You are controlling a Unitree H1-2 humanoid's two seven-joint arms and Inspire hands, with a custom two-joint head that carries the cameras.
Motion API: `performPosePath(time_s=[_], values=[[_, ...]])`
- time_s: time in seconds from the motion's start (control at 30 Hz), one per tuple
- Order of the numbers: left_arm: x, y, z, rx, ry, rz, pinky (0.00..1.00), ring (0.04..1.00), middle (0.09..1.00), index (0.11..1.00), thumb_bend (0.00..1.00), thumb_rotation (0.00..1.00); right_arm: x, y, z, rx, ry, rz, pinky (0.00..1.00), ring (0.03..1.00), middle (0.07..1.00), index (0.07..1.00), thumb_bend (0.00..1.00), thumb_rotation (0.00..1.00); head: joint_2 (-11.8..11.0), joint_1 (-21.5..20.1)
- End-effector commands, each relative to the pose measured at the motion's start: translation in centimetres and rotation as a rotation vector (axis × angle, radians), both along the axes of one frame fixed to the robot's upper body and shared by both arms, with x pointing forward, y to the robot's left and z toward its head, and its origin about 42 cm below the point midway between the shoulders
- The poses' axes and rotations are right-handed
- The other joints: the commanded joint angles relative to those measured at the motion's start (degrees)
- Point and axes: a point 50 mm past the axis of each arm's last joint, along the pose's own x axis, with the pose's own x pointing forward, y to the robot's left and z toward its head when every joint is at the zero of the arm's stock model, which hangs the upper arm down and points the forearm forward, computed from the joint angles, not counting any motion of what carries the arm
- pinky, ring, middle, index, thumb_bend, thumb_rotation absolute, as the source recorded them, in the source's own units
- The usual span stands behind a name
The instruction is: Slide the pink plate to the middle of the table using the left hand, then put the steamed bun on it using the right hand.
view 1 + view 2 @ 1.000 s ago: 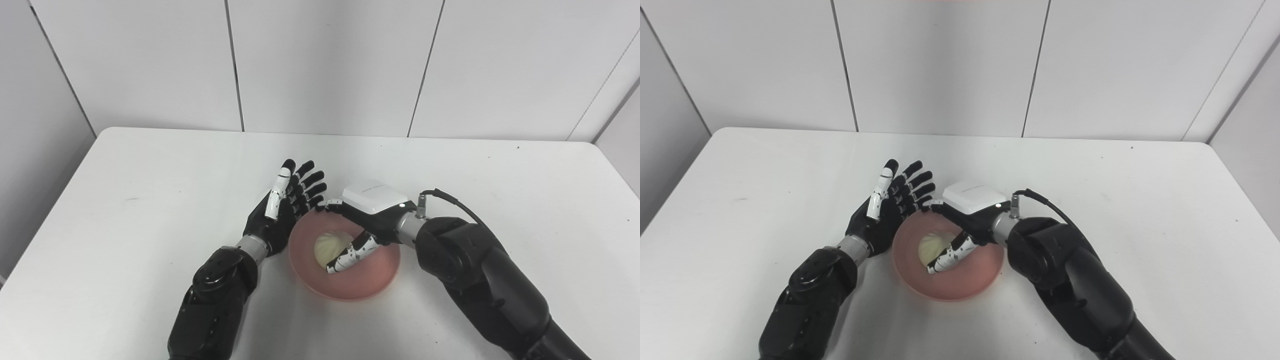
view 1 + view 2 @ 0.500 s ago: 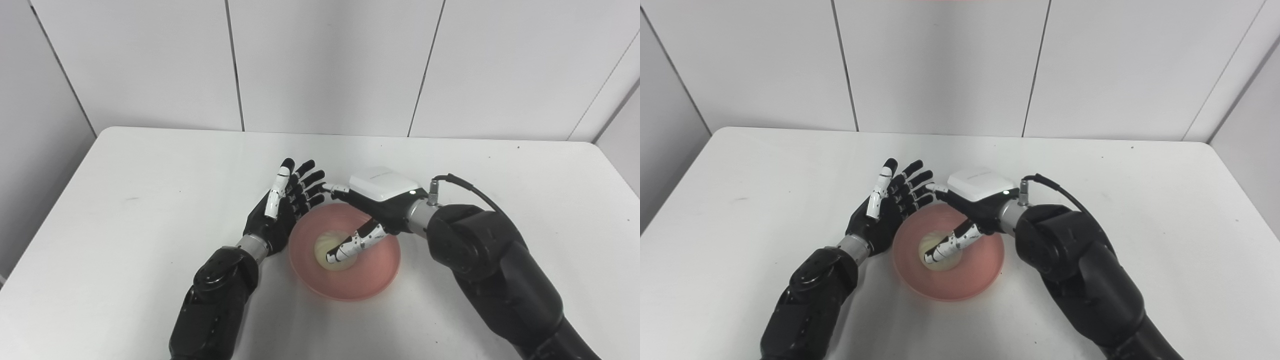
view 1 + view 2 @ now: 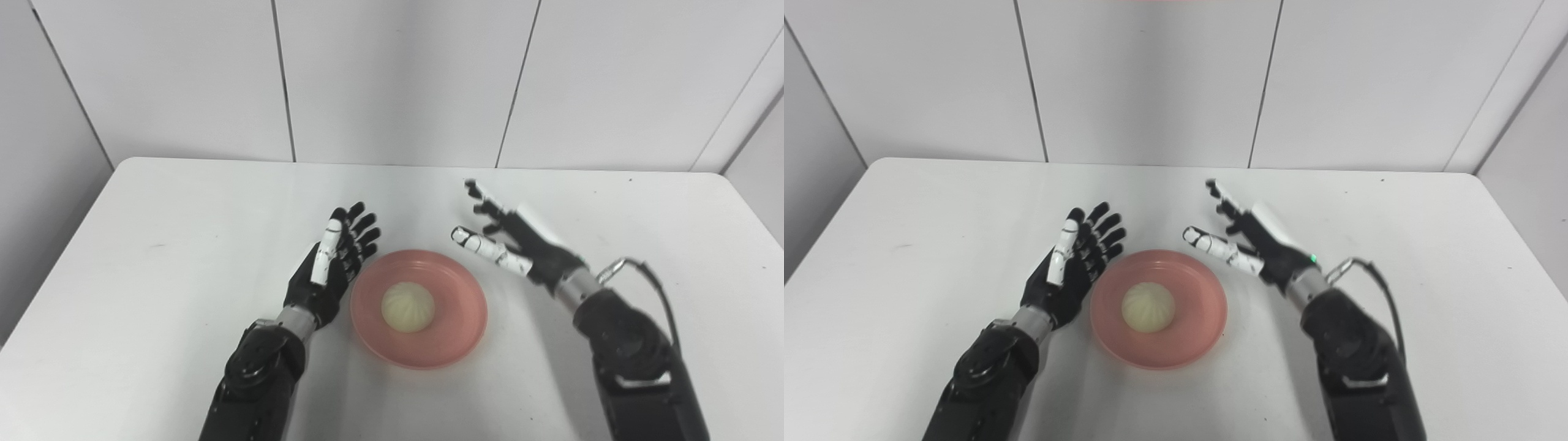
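Note:
A pink plate (image 3: pixel 453 337) lies on the white table near its middle. A pale steamed bun (image 3: pixel 408 307) sits in the plate's centre. My left hand (image 3: pixel 334 263) is open, palm facing right, just left of the plate's rim, holding nothing. My right hand (image 3: pixel 511 245) is open with fingers spread, to the upper right of the plate and clear of it, holding nothing. The same scene shows in the right eye view, with the bun (image 3: pixel 1148 307) on the plate (image 3: pixel 1194 331).
The white table (image 3: pixel 153 245) ends at a grey panelled wall behind. A cable (image 3: pixel 649 282) loops off my right wrist.
My right hand let go of the bun, opened and drew back up and to the right, off the plate. The bun stays on the plate. My left hand shifted slightly back.

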Motion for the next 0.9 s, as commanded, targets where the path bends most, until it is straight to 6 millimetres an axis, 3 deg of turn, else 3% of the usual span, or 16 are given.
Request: performPosePath(time_s=[0.0, 0.2, 0.27, 0.3, 0.43, 0.87], values=[[-1.1, 1.7, -2.2, 0.046, 0.066, 0.06, 1.0, 0.994, 0.999, 1.0, 0.55, 1.0, 0.4, 0.8, 0.7, 0.051, -0.099, -0.007, 0.88, 0.979, 1.0, 1.0, 0.86, 1.0, -0.34, 0.02], [-2.0, 3.2, -3.3, 0.081, 0.051, 0.092, 1.0, 0.996, 1.0, 1.0, 0.55, 1.0, -0.6, 1.3, -4.5, 0.281, -0.113, -0.062, 0.94, 0.988, 1.0, 1.0, 0.71, 1.0, -2.04, 0.66], [-2.2, 3.5, -3.6, 0.083, 0.054, 0.1, 1.0, 0.995, 1.0, 1.0, 0.55, 1.0, -0.9, 1.3, -6.0, 0.383, -0.109, -0.067, 0.97, 0.999, 1.0, 1.0, 0.54, 1.0, -2.03, 0.8], [-2.3, 3.6, -3.7, 0.084, 0.058, 0.104, 1.0, 0.995, 1.0, 1.0, 0.55, 1.0, -1.0, 1.3, -6.5, 0.424, -0.102, -0.07, 0.98, 0.999, 1.0, 1.0, 0.52, 1.0, -1.69, 1.05], [-2.8, 3.9, -4.0, 0.087, 0.06, 0.114, 1.0, 0.993, 1.0, 1.0, 0.55, 1.0, -0.9, 1.3, -6.9, 0.513, -0.091, -0.09, 1.0, 1.0, 1.0, 1.0, 0.37, 1.0, -0.54, 1.47], [-3.1, 4.1, -3.9, 0.11, 0.068, 0.125, 1.0, 0.989, 0.997, 1.0, 0.56, 1.0, -0.2, 0.9, -7.7, 0.583, -0.048, -0.13, 1.0, 0.982, 0.996, 1.0, 0.29, 1.0, 1.5, 2.21]])
